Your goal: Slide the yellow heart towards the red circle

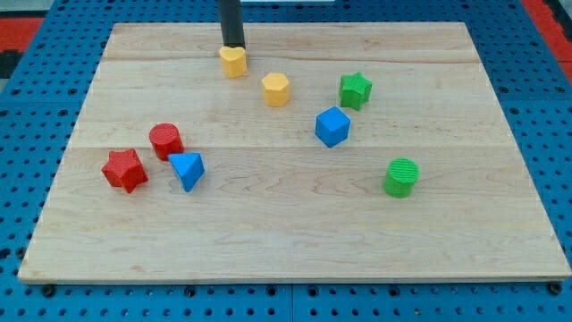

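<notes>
One small yellow plastic heart (233,61) sits near the wooden tabletop's (295,241) top edge, touching my tip (232,46) just above it. With no gripper fitted, nothing is held. The red plastic circle (166,140) lies well apart, toward the view's bottom-left.

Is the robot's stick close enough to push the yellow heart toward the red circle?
Probably yes. My tip sits right at the yellow heart, on the side toward the view's top. The red circle lies lower and to the view's left, with bare board between, so nothing seems to block the push.
</notes>
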Motion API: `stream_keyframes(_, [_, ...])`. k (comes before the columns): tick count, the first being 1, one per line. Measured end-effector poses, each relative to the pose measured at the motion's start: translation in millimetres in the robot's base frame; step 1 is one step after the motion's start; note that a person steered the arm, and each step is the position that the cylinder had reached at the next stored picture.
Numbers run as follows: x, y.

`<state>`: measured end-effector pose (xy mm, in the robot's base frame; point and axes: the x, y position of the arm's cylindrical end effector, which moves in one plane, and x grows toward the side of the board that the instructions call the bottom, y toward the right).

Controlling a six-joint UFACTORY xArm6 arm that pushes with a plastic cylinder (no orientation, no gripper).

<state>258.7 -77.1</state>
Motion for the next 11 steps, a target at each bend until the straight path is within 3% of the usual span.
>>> stream_keyframes(3, [65.3, -21.5])
stream_keyframes(6, [77.5, 21.9])
stream_keyframes(8, [121.2, 2.1])
stream_keyframes(10, [85.8, -32.4])
stream_keyframes(11, [100.0, -42.3])
